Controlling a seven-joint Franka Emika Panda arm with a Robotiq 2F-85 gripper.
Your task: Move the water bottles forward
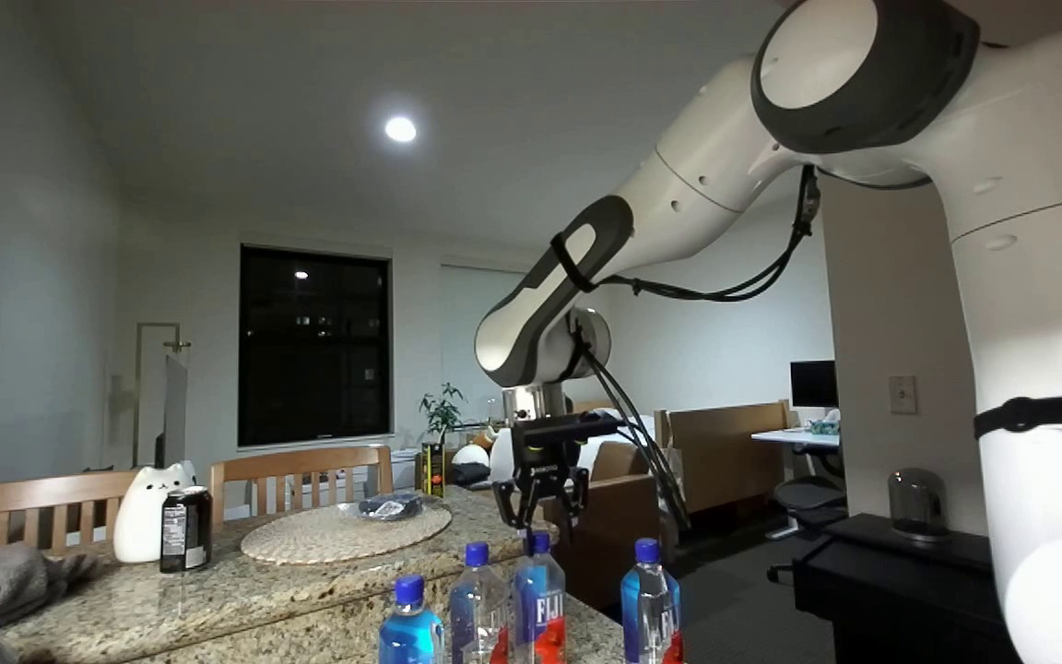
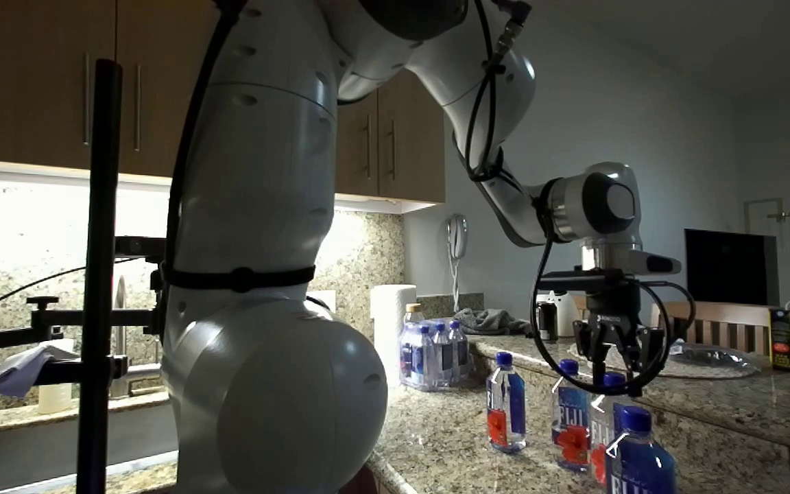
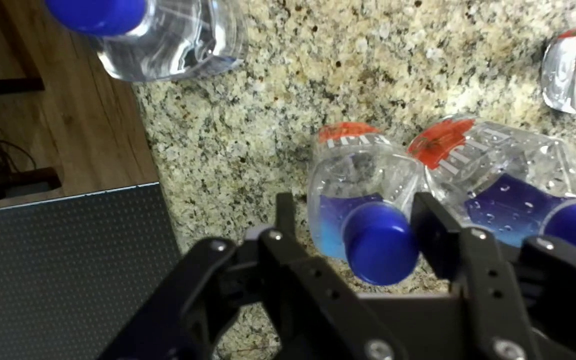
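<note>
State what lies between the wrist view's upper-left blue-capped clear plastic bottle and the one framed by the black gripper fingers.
Only speckled beige granite countertop lies between the upper-left bottle and the framed bottle in the wrist view.

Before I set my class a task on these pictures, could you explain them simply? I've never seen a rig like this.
The machine is a single white robot arm ending in a black gripper. Two pictures come from cameras outside the robot, looking at this kitchen from different places; the close-up looks down from the arm's wrist.

On the lower granite counter, four upright Fiji water bottles stand near the gripper, with a cluster of more blue-capped bottles farther off. The raised ledge carries a woven placemat, a black can and a gray towel.

Nothing looks held: in the wrist view, one bottle's blue cap shows between the gripper's open fingers, with a gap on one side. Whether the other side touches, I cannot tell.
</note>
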